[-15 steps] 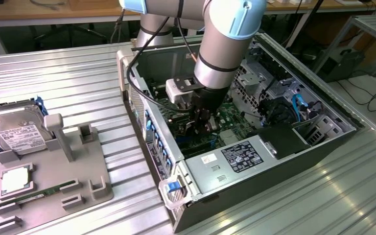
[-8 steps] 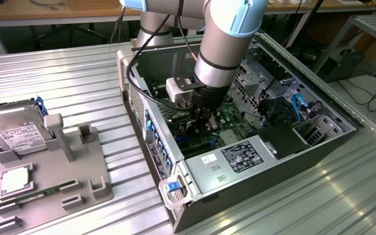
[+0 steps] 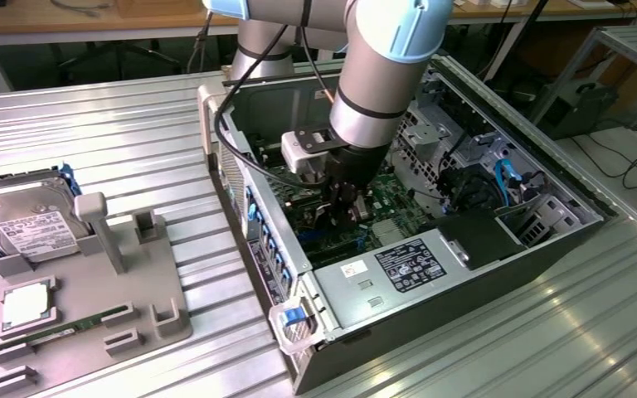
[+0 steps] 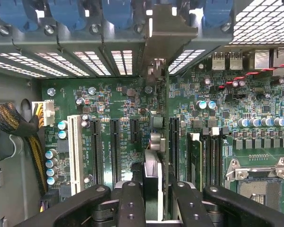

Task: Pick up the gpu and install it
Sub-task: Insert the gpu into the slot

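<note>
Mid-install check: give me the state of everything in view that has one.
gripper: inside the case, shut on the gpu
gpu: held edge-on, upright over the motherboard slots
computer case: side open, lying flat
hard drive: resting in the gray holder

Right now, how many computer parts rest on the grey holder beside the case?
3: a hard drive at the grey holder's far end, a square silver chip nearer the camera, a green memory stick beside the chip. None looks hidden.
</note>
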Robot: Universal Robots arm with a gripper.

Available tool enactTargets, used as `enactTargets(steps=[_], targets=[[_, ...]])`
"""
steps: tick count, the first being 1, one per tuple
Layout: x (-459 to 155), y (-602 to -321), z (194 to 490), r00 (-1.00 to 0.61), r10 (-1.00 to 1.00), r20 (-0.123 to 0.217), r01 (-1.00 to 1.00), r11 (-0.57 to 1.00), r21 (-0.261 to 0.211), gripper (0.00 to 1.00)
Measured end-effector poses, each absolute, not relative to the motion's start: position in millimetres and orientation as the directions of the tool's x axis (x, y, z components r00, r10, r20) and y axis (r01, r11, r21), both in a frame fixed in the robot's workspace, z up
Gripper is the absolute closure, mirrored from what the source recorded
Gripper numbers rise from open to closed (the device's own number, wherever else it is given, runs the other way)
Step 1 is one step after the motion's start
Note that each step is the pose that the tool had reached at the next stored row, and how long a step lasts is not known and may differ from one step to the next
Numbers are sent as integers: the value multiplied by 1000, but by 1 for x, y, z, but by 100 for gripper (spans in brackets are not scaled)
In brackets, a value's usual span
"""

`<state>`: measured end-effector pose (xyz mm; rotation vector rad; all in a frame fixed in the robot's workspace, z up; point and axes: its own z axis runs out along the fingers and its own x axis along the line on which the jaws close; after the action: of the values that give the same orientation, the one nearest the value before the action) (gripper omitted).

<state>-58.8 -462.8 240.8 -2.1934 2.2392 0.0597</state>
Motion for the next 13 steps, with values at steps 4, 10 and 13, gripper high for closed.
enactTargets(steps=[4, 10, 13], targets=[[-59, -461, 241, -18, -999, -28, -1000, 17, 23, 73], [-59, -461, 241, -17, -999, -27, -1000, 16, 23, 73], [-59, -461, 240, -17, -999, -28, -1000, 16, 23, 73]])
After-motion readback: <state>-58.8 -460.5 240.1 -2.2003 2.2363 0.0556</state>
